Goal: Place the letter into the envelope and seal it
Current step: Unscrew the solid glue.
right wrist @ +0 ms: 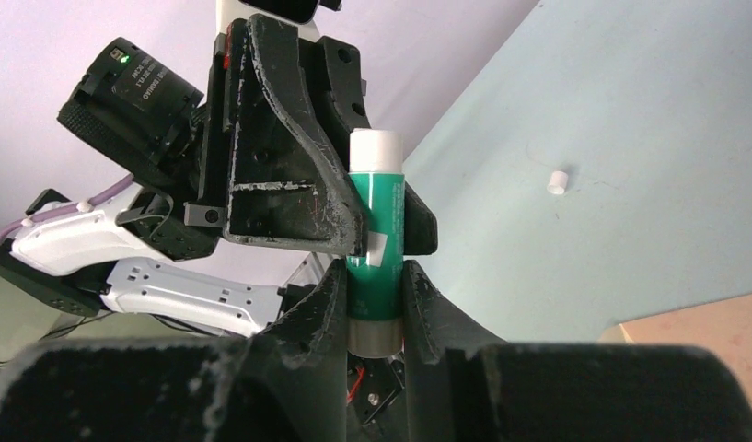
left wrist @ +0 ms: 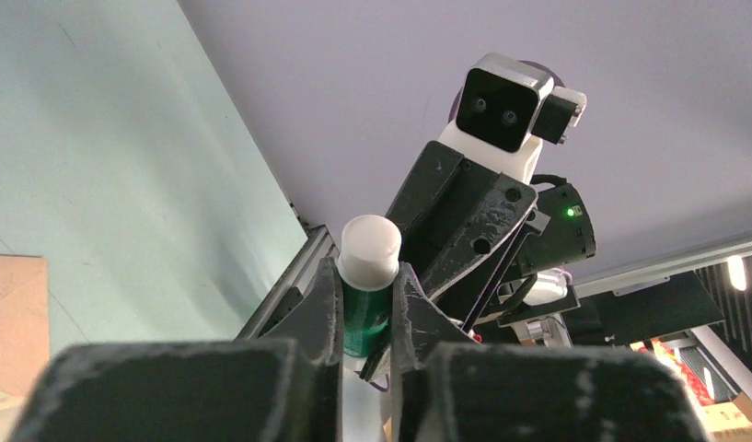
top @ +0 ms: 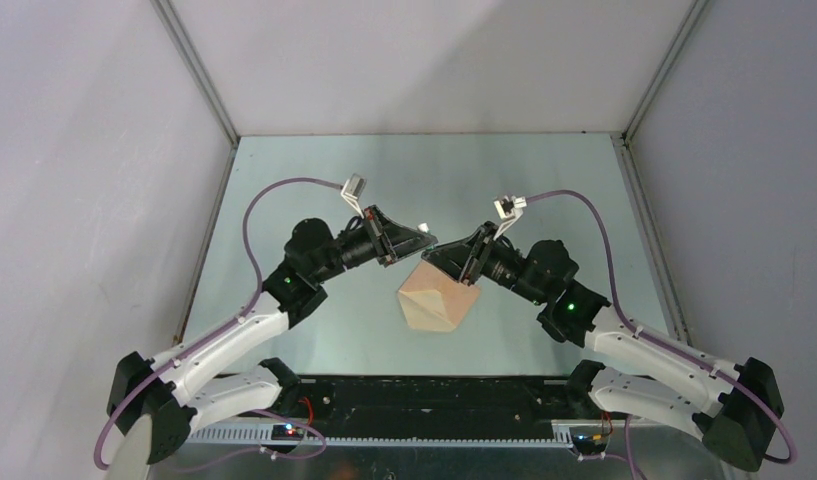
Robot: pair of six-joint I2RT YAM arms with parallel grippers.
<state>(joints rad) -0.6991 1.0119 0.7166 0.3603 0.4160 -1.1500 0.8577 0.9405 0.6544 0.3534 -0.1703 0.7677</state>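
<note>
Above mid-table (top: 314, 180), we log the left gripper (left wrist: 367, 287) and the right gripper (right wrist: 373, 287) both clamped on one green glue stick (right wrist: 376, 216). The tan envelope (top: 434, 298) lies on the table just beneath them. We cannot tell the letter apart from it. A small white cylinder (right wrist: 558, 181) lies well apart.

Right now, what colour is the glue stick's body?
Green; the glue stick shows best in the right wrist view.
</note>
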